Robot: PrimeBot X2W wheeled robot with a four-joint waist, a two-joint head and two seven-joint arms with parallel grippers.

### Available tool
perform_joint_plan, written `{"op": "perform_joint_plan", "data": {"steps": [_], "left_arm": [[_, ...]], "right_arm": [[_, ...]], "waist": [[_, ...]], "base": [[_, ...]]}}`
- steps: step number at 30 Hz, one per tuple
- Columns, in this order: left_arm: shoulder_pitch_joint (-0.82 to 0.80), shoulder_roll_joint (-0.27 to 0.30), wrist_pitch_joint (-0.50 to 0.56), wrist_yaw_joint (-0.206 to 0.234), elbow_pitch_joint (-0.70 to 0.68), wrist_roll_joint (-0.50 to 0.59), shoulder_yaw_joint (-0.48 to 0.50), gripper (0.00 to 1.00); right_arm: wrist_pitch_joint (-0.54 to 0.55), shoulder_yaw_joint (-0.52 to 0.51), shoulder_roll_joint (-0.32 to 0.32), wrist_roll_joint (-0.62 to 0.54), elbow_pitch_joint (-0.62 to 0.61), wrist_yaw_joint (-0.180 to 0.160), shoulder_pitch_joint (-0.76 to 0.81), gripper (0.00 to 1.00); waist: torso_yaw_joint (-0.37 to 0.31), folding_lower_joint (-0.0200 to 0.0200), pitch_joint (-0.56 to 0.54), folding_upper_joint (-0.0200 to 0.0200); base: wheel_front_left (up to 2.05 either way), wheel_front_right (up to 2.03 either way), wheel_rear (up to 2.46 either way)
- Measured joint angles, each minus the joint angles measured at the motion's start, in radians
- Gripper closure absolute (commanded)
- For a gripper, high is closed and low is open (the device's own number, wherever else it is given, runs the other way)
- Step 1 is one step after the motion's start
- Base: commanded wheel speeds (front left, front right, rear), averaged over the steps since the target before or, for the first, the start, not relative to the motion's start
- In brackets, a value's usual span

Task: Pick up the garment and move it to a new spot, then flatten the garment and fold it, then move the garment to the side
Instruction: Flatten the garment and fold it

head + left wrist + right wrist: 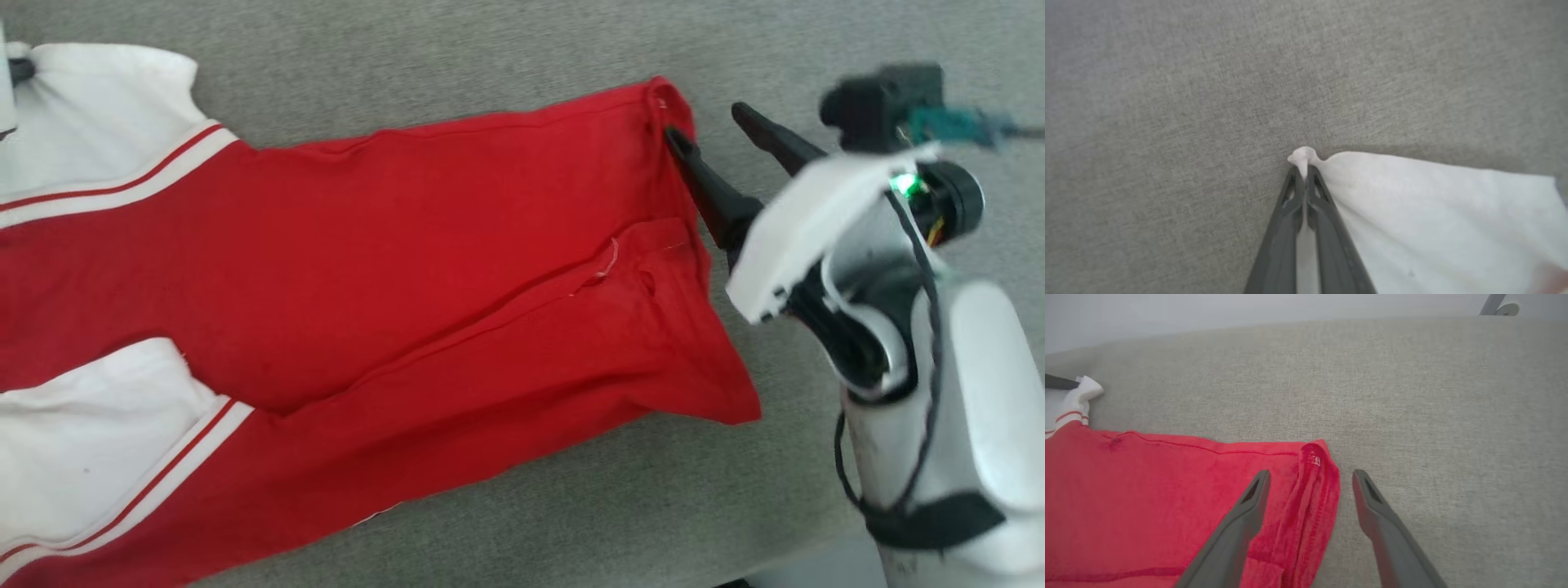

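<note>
The garment (408, 245), red with white striped-trim sleeves, lies spread across the grey fabric surface. Its sleeves are at the left and its hem at the right. My left gripper (1303, 167) is shut on a pinched corner of the white sleeve (1433, 212), low against the surface. Its dark tip also shows at the sleeve's far corner (18, 69). My right gripper (702, 121) is open, its two fingers straddling the garment's far hem corner (1314, 457). One finger (1249, 506) lies over the red cloth, the other finger (1372, 506) over bare surface.
The grey fabric surface (490, 65) runs on beyond the garment on every side. Its near edge shows at the lower right (816, 563). In the right wrist view a pale wall and a grey stand leg (1494, 304) lie past the far edge.
</note>
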Motion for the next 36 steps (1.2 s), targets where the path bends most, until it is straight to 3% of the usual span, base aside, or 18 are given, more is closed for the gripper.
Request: {"op": "perform_joint_plan", "data": {"steps": [8,14,15,16,17,28,36], "left_arm": [[-0.028,-0.081,-0.052,-0.043,0.034,0.007,-0.005,1.00],[-0.030,-0.114,-0.082,-0.059,0.059,0.008,-0.007,1.00],[-0.030,-0.121,-0.091,-0.061,0.063,0.008,-0.008,1.00],[-0.028,-0.126,-0.097,-0.066,0.068,0.008,-0.008,1.00],[-0.026,-0.133,-0.104,-0.069,0.072,0.008,-0.008,1.00],[-0.010,-0.178,-0.161,-0.106,0.064,0.006,-0.015,1.00],[0.019,-0.165,-0.168,-0.121,-0.032,-0.020,-0.019,1.00]], "right_arm": [[0.217,0.030,-0.021,-0.077,0.242,0.000,-0.204,0.00],[0.337,0.075,-0.049,-0.082,0.311,0.000,-0.263,0.00],[0.352,0.083,-0.056,-0.074,0.320,-0.001,-0.271,0.28],[0.361,0.089,-0.065,-0.070,0.328,-0.001,-0.275,0.69],[0.368,0.100,-0.077,-0.069,0.330,0.000,-0.280,1.00],[0.291,0.047,-0.150,-0.029,0.307,0.000,-0.225,1.00],[0.212,-0.005,-0.199,-0.033,0.203,0.000,-0.111,1.00]], "waist": [[0.068,0.0000,0.009,-0.0001],[0.103,0.0000,0.004,-0.0001],[0.109,0.0000,0.002,-0.0001],[0.115,0.0000,0.000,0.0000],[0.120,0.0000,-0.003,-0.0001],[0.196,0.0000,-0.079,-0.0001],[0.258,0.0000,-0.161,-0.0001]], "base": [[0.00,0.00,0.00],[0.00,0.00,0.00],[0.00,0.00,0.00],[0.00,0.00,0.00],[0.00,0.00,0.00],[0.00,0.00,0.00],[0.00,0.00,0.00]]}}
